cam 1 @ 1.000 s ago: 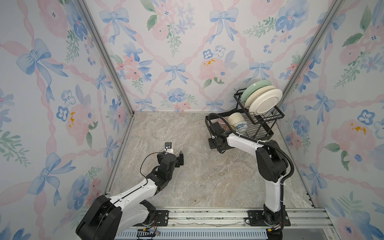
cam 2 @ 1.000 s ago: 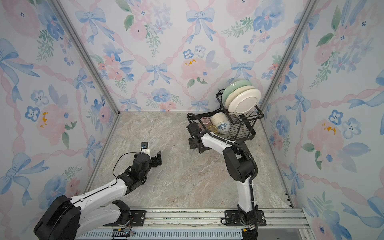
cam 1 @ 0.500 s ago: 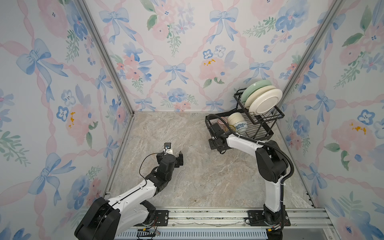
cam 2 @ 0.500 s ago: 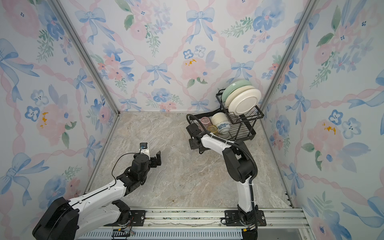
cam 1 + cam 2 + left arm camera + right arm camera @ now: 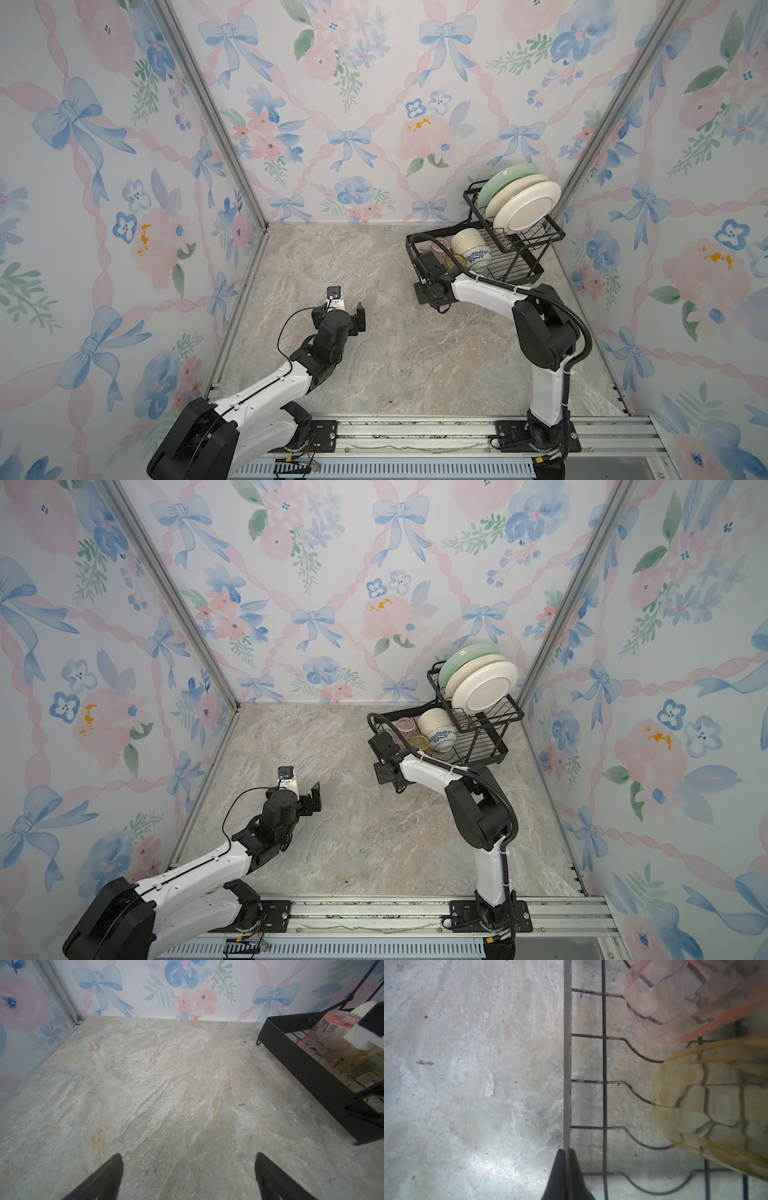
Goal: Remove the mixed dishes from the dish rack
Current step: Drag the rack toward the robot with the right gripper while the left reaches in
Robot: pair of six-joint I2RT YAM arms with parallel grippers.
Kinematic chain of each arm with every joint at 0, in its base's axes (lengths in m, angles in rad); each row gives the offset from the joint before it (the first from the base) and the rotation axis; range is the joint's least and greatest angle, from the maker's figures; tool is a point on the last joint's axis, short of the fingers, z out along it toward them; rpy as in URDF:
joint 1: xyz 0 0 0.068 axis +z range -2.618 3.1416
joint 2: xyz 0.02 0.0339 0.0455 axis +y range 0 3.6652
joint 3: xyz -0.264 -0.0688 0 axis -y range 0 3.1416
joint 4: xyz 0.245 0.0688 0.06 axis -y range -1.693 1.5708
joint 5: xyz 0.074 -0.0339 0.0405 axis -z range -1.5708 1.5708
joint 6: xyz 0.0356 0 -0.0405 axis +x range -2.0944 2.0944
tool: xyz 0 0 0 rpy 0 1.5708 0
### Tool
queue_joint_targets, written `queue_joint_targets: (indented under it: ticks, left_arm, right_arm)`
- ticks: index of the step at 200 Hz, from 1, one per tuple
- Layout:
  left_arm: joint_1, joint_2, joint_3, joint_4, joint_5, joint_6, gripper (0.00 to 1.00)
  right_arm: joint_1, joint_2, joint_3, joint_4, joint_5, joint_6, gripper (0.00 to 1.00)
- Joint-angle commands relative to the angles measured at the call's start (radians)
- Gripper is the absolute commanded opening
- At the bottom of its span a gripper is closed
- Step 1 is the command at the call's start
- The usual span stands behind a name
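The black wire dish rack [image 5: 524,248] stands at the back right. Its upper shelf holds a mint-green plate [image 5: 505,176] and two cream plates [image 5: 530,208] on edge. The lower tray holds cream bowls [image 5: 464,242], a blue-patterned bowl [image 5: 478,258], a pink tumbler [image 5: 404,725] and an amber tumbler [image 5: 420,742]. My right gripper [image 5: 566,1152] is shut on the tray's thin left rim [image 5: 567,1064], with the pink tumbler [image 5: 664,1001] and amber tumbler [image 5: 706,1105] just inside. My left gripper [image 5: 189,1155] hangs open above bare table, left of the rack [image 5: 301,1068].
Floral wallpapered walls close in the marble table [image 5: 395,332] on three sides, and the rack sits close to the right wall. An aluminium rail [image 5: 415,432] with both arm bases runs along the front edge.
The right gripper's jaws have closed onto the rack's lower tray rim. The left arm has shifted only slightly and its gripper stays open.
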Motion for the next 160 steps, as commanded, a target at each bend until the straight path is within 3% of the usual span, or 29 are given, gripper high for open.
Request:
queue_joint_targets:
  ticks: [1, 46, 160]
  left_arm:
    - [-0.005, -0.019, -0.013, 0.006, -0.026, 0.016, 0.98]
    - [-0.005, -0.027, -0.014, 0.007, -0.040, 0.023, 0.98]
    - [-0.004, -0.023, -0.013, 0.007, -0.060, 0.042, 0.98]
  right_arm:
    - [0.081, -0.006, -0.059, -0.116, -0.070, 0.013, 0.00]
    - [0.138, -0.043, -0.102, -0.145, -0.069, 0.023, 0.00]
    - [0.349, -0.133, -0.288, -0.137, 0.132, 0.025, 0.00]
